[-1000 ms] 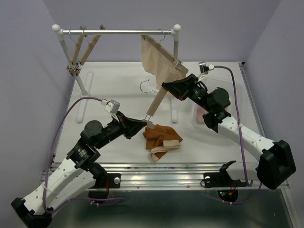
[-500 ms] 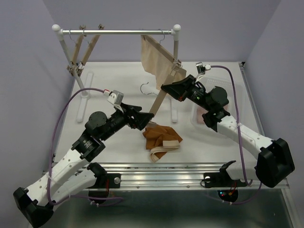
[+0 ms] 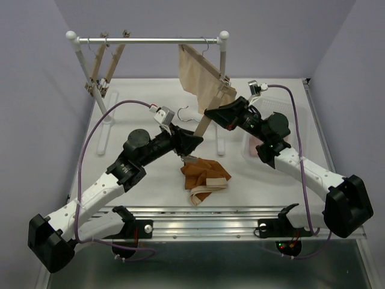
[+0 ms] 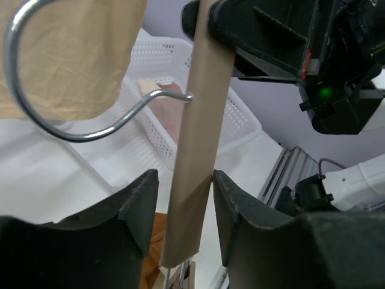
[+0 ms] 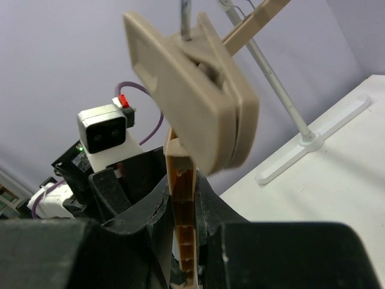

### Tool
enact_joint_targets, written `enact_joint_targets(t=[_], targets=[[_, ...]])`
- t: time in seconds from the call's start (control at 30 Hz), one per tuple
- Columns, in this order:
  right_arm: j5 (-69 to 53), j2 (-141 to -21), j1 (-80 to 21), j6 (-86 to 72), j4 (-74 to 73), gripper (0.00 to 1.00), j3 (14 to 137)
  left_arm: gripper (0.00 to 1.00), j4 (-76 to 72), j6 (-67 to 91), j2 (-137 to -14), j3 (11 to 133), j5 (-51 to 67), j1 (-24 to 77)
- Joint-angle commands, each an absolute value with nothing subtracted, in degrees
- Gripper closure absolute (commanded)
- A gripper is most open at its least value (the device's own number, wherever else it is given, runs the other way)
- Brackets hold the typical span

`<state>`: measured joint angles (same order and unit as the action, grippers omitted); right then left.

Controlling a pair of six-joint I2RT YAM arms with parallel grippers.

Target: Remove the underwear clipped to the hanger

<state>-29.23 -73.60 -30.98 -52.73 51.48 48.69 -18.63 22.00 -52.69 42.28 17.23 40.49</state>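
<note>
A beige hanger bar (image 3: 207, 117) stands tilted, off the rack. Its upper clip (image 3: 226, 84) is empty; the beige underwear (image 3: 198, 69) behind it hangs from the rack rod. My right gripper (image 3: 210, 112) is shut on the bar's middle; the bar (image 5: 180, 198) shows pinched between its fingers, under a clip (image 5: 192, 102). My left gripper (image 3: 194, 141) is open around the bar's lower part (image 4: 192, 174), with a gap on its left. The rust-brown underwear (image 3: 204, 174) lies on the table. The pale pink underwear (image 4: 174, 111) lies in a white basket (image 4: 234, 114).
The rack (image 3: 147, 41) stands at the back, with two bare hangers (image 3: 102, 66) at its left end. The held hanger's metal hook (image 4: 60, 129) sticks out to the left. The basket (image 3: 289, 111) is at the right, behind my right arm.
My left arm has swung up and to the right, from the hanger's lower end to further up the bar. The right gripper and hanger have shifted only slightly.
</note>
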Motion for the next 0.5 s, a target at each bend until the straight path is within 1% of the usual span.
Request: enact_joint_targets(t=[0.0, 0.03, 0.07, 0.1, 0.13, 0.17, 0.23, 0.27, 0.3, 0.33, 0.37, 0.4, 0.43, 0.47], targets=[[-28.9, -72.7, -30.8, -53.6, 56.7, 0.99, 48.5, 0.57, -24.7, 20.7, -52.2, 45.9, 21.3, 40.7], [-28.7, -72.6, -30.8, -53.6, 56.8, 0.99, 48.5, 0.71, -24.7, 20.6, -52.1, 45.7, 22.7, 40.7], [-28.7, -72.6, -30.8, -53.6, 57.0, 0.99, 48.5, 0.76, -25.0, 20.7, -52.0, 45.5, 22.9, 40.7], [-28.9, -72.7, -30.8, -53.5, 56.9, 0.99, 48.5, 0.86, -25.2, 21.0, -51.9, 45.3, 23.2, 40.7], [-28.8, -72.8, -30.8, -53.4, 56.8, 0.99, 48.4, 0.97, -25.2, 21.4, -51.8, 45.1, 23.0, 40.7], [-28.7, -72.7, -30.8, -53.3, 56.6, 0.99, 48.4, 1.00, -25.5, 21.6, -51.5, 44.5, 22.5, 40.7], [-29.4, -72.9, -30.8, -51.9, 55.3, 0.99, 49.0, 1.00, -25.8, 21.9, -50.5, 43.8, 21.7, 40.8], [-30.0, -72.9, -30.8, -50.9, 51.0, 0.96, 49.7, 1.00, -26.2, 22.4, -49.9, 43.5, 21.1, 40.7], [-30.8, -73.0, -30.8, -48.4, 46.0, 0.85, 51.2, 1.00, -26.2, 22.6, -48.6, 43.1, 19.3, 40.7], [-30.9, -73.0, -30.8, -48.3, 46.0, 0.85, 51.8, 1.00, -26.2, 22.6, -47.7, 43.1, 19.2, 40.7], [-30.3, -72.5, -30.8, -45.8, 42.6, 0.78, 51.7, 1.00, -25.9, 22.8, -45.7, 42.5, 14.9, 40.7], [-30.0, -72.1, -30.8, -45.8, 41.5, 0.68, 51.2, 1.00, -25.6, 22.9, -44.7, 42.3, 14.9, 40.7], [-29.9, -71.6, -30.8, -44.3, 40.7, 0.41, 50.7, 1.00, -23.9, 22.8, -43.5, 42.2, 11.4, 40.7], [-29.8, -71.2, -30.8, -43.3, 37.9, 0.31, 50.4, 1.00, -22.8, 22.8, -41.4, 42.2, 9.5, 40.8]])
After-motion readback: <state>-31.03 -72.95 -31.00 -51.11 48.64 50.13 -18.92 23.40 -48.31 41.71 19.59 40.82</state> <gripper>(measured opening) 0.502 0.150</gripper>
